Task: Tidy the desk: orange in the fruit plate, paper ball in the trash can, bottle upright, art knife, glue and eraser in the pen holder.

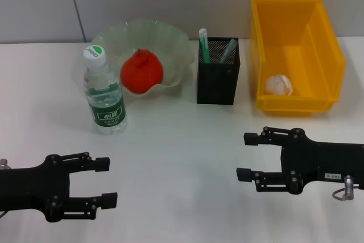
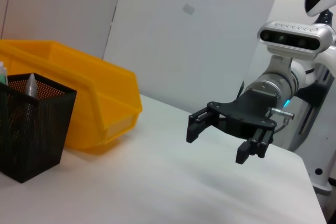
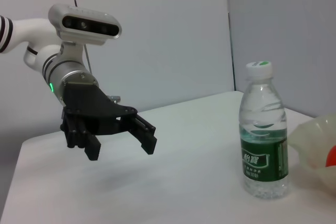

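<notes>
Sitting in your ruffled translucent fruit plate (image 1: 176, 44) the orange (image 1: 141, 71), crumpled white paper ball (image 1: 279, 84) in yellow plastic bin (image 1: 327, 44), pens in black mesh holder (image 1: 218, 83), green-labelled clear bottle (image 1: 104, 92) upright, left pincer (image 1: 108, 182) and right pincer (image 1: 246, 156) spread wide, empty, above the white worktop (image 1: 182, 152).

Overhead head view; opposed wrist views

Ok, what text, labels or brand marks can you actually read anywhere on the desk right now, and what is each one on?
Bottle green label: white characters, too blurred to read in the head view or the right wrist view.
Bottle cap: small green print, unreadable.
Right end effector: small white sticker with dark marks on its body, too small to read.
Yellow bin, pen holder, fruit plate: no text visible.
</notes>
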`<control>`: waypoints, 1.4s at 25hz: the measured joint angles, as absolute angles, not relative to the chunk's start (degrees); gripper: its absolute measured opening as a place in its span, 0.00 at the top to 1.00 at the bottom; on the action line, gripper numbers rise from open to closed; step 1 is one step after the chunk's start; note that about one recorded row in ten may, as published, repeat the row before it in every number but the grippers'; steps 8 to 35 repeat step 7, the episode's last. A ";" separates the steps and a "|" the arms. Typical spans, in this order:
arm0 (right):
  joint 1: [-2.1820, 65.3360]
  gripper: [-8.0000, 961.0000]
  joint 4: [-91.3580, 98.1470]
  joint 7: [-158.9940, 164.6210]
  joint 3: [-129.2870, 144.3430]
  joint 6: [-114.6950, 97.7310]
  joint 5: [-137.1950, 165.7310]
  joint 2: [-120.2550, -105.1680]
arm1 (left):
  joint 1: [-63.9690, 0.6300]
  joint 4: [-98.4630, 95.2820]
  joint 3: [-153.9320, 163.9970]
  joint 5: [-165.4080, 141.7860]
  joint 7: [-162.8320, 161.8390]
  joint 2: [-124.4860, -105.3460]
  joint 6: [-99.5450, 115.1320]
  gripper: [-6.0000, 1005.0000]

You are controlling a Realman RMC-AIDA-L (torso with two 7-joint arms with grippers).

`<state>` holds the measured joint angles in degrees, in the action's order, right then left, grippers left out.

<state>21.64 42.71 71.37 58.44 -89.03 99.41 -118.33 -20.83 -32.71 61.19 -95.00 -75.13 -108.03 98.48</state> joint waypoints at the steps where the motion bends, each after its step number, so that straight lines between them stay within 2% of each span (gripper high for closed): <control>1: 21.66 0.20 42.57 71.35 58.31 -89.02 99.42 -118.35 | -20.83 -32.71 61.18 -95.04 -75.13 -108.07 98.48 0.18; 35: 21.47 0.20 42.36 71.28 58.18 -89.21 99.46 -118.55 | -20.83 -32.69 61.17 -95.10 -75.09 -108.22 98.49 0.18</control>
